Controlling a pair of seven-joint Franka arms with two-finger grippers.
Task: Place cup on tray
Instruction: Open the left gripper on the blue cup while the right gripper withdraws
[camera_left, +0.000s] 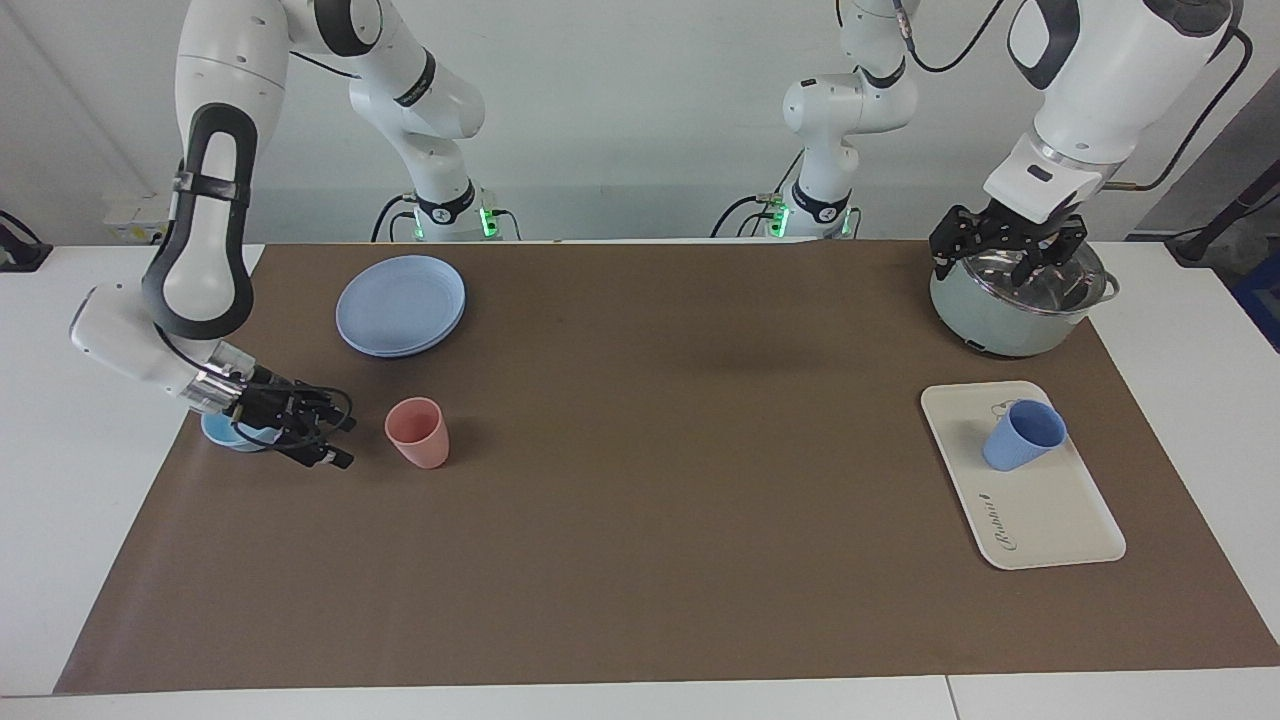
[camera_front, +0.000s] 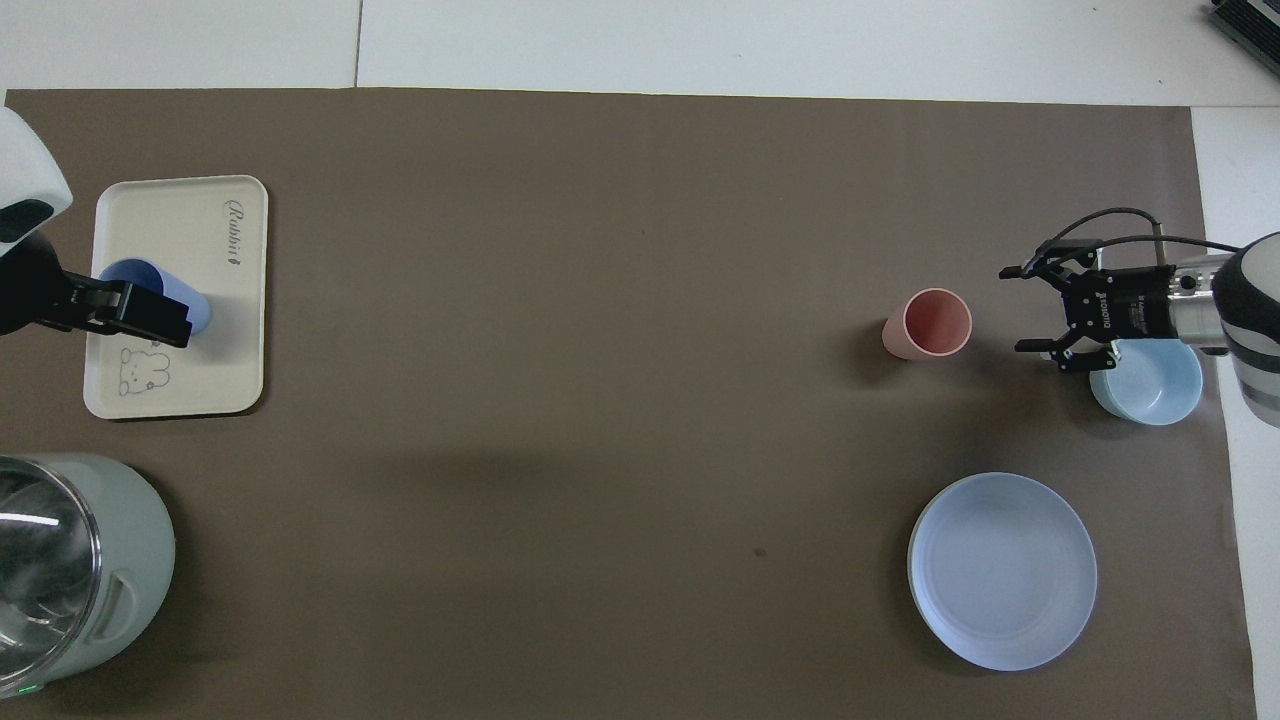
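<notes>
The periwinkle-blue cup (camera_left: 1022, 435) stands on the cream-white tray (camera_left: 1050, 510), at the tray's end nearer to the robots, by the bear drawing. My left gripper (camera_left: 1008, 262) is open and empty, raised in the air well clear of the cup. In the facing view it shows against the pot's rim. In the overhead view one of its fingers (camera_front: 150, 318) covers part of the cup (camera_front: 140, 272) on the tray (camera_front: 200, 370). My right gripper (camera_left: 345, 442) is open and empty, low over the mat beside the pink cup; it also shows in the overhead view (camera_front: 1012, 310).
A pale-green pot (camera_left: 1010, 310) (camera_front: 80, 560) stands nearer to the robots than the tray. At the right arm's end are a pink cup (camera_left: 418, 432) (camera_front: 930, 325), a shallow light-blue bowl (camera_left: 225, 435) (camera_front: 1150, 385) under the right wrist, and a round blue plate (camera_left: 400, 305) (camera_front: 1000, 570).
</notes>
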